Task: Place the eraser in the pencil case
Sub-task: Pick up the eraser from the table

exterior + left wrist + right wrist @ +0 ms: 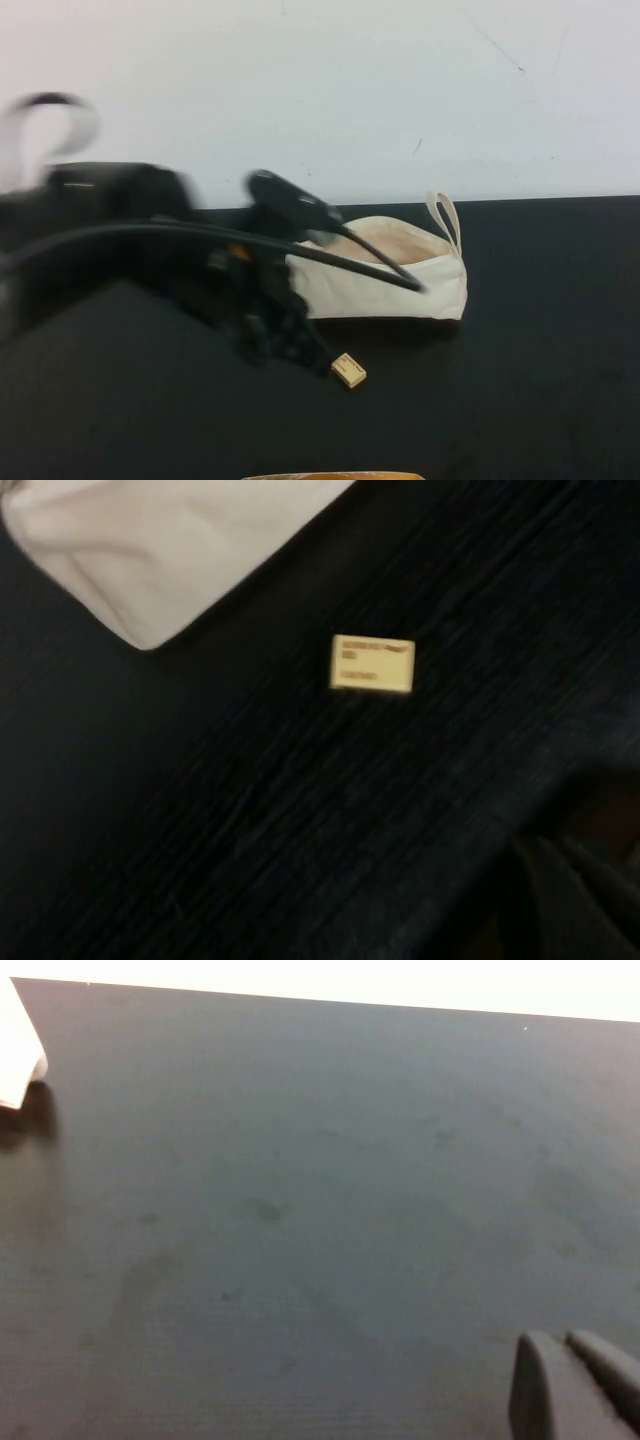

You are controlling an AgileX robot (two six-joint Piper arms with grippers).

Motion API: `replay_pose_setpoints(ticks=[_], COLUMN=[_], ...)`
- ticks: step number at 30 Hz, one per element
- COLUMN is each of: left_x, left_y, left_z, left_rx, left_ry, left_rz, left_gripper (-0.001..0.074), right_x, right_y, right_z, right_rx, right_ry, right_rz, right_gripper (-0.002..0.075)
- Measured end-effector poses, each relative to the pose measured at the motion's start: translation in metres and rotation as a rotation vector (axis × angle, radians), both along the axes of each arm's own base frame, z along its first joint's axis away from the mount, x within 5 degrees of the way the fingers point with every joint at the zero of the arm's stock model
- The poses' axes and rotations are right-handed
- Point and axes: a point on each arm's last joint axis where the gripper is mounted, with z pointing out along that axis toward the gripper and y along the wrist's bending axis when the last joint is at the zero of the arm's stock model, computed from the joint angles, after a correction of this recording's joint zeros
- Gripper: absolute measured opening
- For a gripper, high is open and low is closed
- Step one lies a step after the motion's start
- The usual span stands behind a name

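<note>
Small tan-yellow rectangular eraser [349,371], faint dark print on top, lies flat on the black desk [520,400], just in front of the cream-white fabric pencil case [385,280], which has a loop strap and stands unzipped before a white wall [330,90]. Left gripper [285,345] hangs just beside the eraser, its grip blurred beyond telling. Right gripper [575,1380] is held well above bare desk, fingers [540,1390] closed together, empty.

one eraser [349,371], one pencil case [385,272], one left tool [285,345] and one right tool [575,1385].
</note>
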Motion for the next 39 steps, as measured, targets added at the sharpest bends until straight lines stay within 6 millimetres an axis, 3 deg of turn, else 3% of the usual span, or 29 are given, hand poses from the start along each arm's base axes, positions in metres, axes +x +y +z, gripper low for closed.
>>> replay_pose_setpoints(ticks=[3, 6, 11, 14, 34, 39], left_x=[0.009, 0.017, 0.03, 0.037, 0.064, 0.065], left_y=[-0.024, -0.04, -0.055, -0.059, -0.076, -0.077], left_z=[-0.014, -0.028, -0.055, -0.073, -0.124, -0.124], left_rx=[0.084, 0.144, 0.182, 0.199, 0.224, 0.218], left_ry=[-0.001, -0.002, 0.034, 0.053, 0.034, 0.022], left_rz=[-0.01, -0.036, -0.049, -0.049, -0.055, -0.054], left_gripper=[0.0025, 0.0125, 0.0441, 0.0533, 0.0552, 0.0489], right_x=[0.0, 0.0, 0.0, 0.0, 0.0, 0.0], right_y=[0.0, 0.0, 0.0, 0.0, 0.0, 0.0], right_z=[0.0, 0.0, 0.0, 0.0, 0.0, 0.0], right_rx=[0.0, 0.0, 0.0, 0.0, 0.0, 0.0], right_ry=[0.0, 0.0, 0.0, 0.0, 0.0, 0.0], right_rz=[0.0, 0.0, 0.0, 0.0, 0.0, 0.0], right_gripper=[-0.0001, -0.0001, -0.0001, -0.0001, -0.0001, -0.0001])
